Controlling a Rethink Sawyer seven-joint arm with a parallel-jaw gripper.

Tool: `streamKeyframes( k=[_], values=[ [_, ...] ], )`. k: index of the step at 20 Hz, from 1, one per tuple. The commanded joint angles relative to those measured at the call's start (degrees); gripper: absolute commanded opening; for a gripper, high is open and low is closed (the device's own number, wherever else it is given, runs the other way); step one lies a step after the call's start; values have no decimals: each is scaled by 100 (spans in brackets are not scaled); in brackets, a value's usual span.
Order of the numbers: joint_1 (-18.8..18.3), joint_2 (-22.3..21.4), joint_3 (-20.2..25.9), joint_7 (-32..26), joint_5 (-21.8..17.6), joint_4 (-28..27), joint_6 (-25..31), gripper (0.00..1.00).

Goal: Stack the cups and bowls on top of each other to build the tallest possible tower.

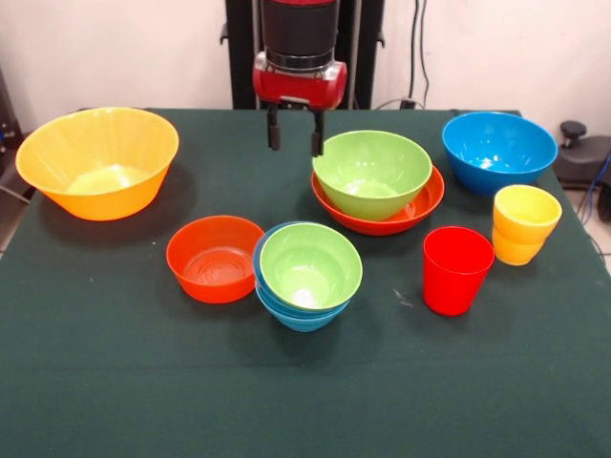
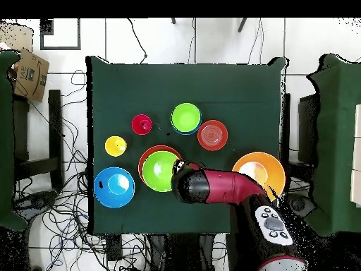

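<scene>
Gripper (image 1: 294,143) hangs empty with fingers apart, just beside the green bowl (image 1: 372,172) nested in a red-orange bowl (image 1: 420,212); no tower yet. Overhead, the arm (image 2: 218,186) covers that pair's edge. Next likely calls for descending onto a rim.

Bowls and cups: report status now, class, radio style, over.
Gripper open, empty, hovering beside green bowl nested in red-orange bowl. Small green bowl sits in blue bowl. Red cup standing loose, two yellow cups nested. Nothing blocking.
</scene>
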Motion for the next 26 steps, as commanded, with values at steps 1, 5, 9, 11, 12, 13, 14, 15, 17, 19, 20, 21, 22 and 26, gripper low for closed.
streamKeyframes(
  k=[1, 5, 9, 11, 12, 13, 14, 15, 17, 19, 20, 21, 22, 26],
  values=[
    [264, 532, -16, 178, -536, -75, -230, 100],
    [398, 756, -187, 317, -649, -149, -488, 100],
    [346, 722, -168, 302, -667, -103, -484, 100],
    [233, 584, -55, 205, -615, -59, -306, 100],
    [170, 504, -9, 158, -599, -25, -233, 100],
    [109, 387, 54, 92, -567, 9, -96, 100],
    [49, 294, 100, 38, -548, 50, -10, 100],
    [-11, 201, 146, -15, -529, 91, 75, 100],
    [-64, 130, 198, -61, -510, 111, 158, 100],
    [-116, 64, 254, -103, -484, 135, 234, 100],
    [-176, -49, 322, -140, -443, 202, 314, 100],
    [-198, -101, 360, -157, -417, 223, 371, 100],
    [-243, -207, 423, -190, -373, 284, 460, 100],
    [-304, -333, 491, -244, -362, 308, 610, 100]
  ],
)
